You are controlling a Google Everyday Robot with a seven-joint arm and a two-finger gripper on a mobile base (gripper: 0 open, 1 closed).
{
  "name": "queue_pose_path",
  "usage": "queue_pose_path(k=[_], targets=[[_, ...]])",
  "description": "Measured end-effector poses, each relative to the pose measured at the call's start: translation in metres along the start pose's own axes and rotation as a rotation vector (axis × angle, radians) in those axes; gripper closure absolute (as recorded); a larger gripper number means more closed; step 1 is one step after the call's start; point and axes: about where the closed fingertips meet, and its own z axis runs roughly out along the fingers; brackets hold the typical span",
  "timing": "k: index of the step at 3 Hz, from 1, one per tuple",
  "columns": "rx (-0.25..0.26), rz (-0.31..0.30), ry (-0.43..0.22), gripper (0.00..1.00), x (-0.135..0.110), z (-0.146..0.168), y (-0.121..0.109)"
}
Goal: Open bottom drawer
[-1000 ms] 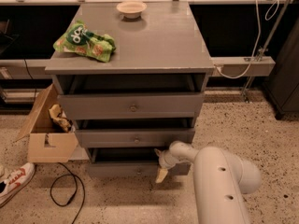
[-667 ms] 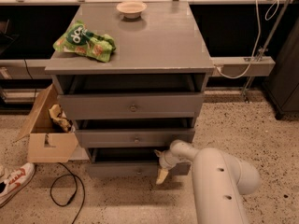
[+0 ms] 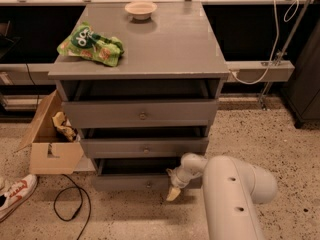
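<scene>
Camera view: the arm has moved slightly from a second ago. The drawers sit as before, so I judge the pull barely begun.

The grey cabinet [image 3: 175, 44] carries three drawers. The white arm [image 3: 235, 194] reaches in from the lower right.

The bottom drawer [image 3: 125, 183] sits lowest, near the floor, with a dark gap above its front and its interior hidden.

A cardboard box [image 3: 50, 156] left of the cabinet holds crumpled yellowish scrap.

The gripper [image 3: 174, 185] is at that drawer front's right end; it is partly open; I cannot tell whether it is closing.

The bowl [image 3: 141, 9] on top looks empty.

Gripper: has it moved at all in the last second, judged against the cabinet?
Yes. The gripper has moved slightly, still at the right part of the bottom drawer front, just below the middle drawer.
</scene>
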Motion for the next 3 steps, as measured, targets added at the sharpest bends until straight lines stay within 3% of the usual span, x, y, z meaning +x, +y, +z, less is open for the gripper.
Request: queue_pose_path(k=[1,3], targets=[[-0.022,0.012,0.007,0.57,-0.001,-0.003,0.008],[-0.011,0.021,-0.004,1.00,-0.003,-0.017,0.014]])
